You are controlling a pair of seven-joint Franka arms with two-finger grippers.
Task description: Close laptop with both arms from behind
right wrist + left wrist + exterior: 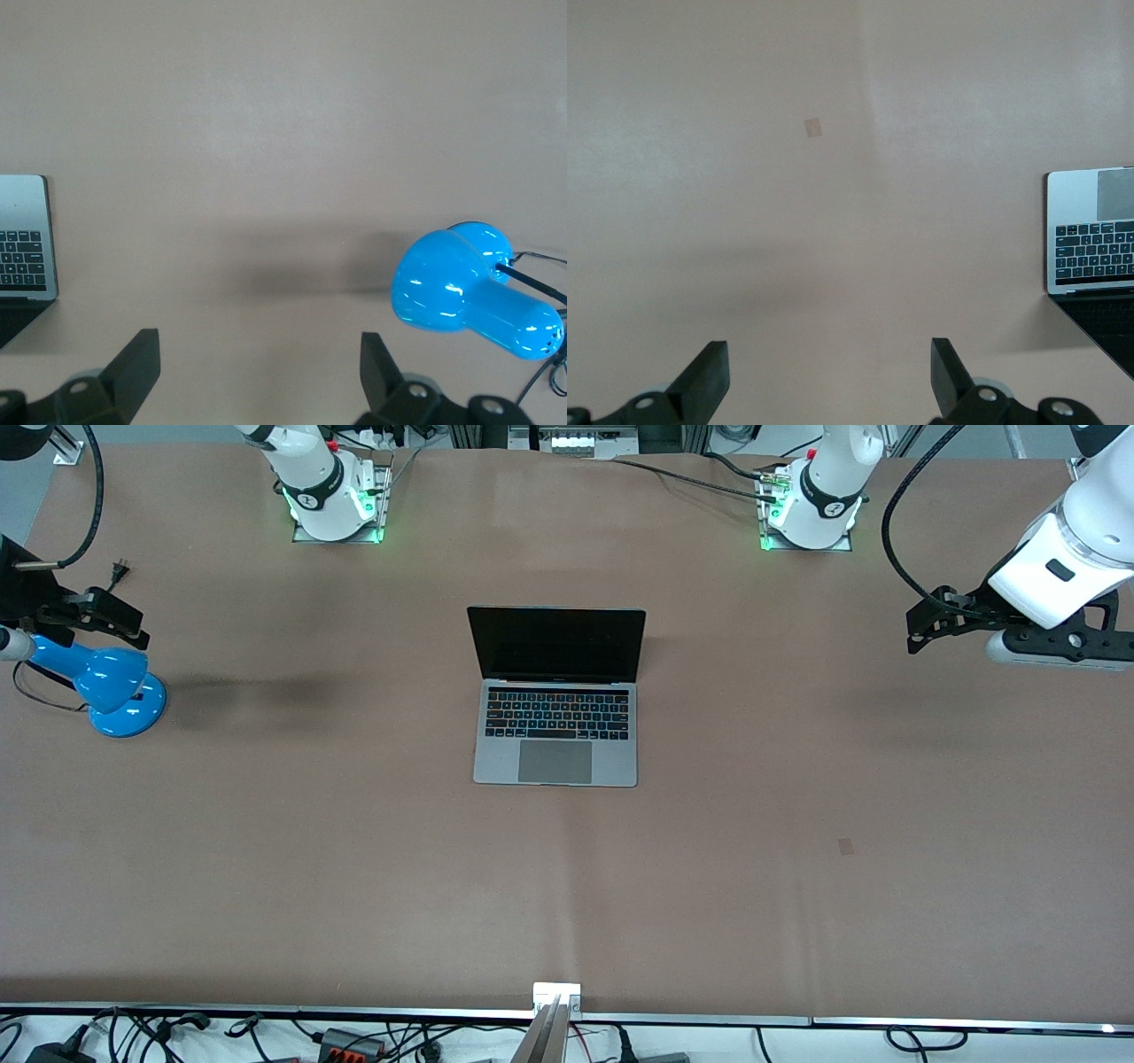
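Observation:
The laptop (556, 726) stands open in the middle of the brown table (354, 886), its black screen upright and facing the front camera, keyboard and trackpad showing. Part of it shows in the left wrist view (1094, 239) and the right wrist view (22, 239). My left gripper (921, 627) hangs open and empty over the table at the left arm's end, well apart from the laptop; its fingers (709, 376) are spread wide. My right gripper (131, 622) hangs open and empty at the right arm's end, above a blue lamp; its fingers (140, 363) are spread wide too.
A blue desk lamp (115, 686) sits on the table at the right arm's end, under the right gripper, and shows in the right wrist view (469, 292). A small square mark (846, 846) is on the table, nearer the front camera, toward the left arm's end.

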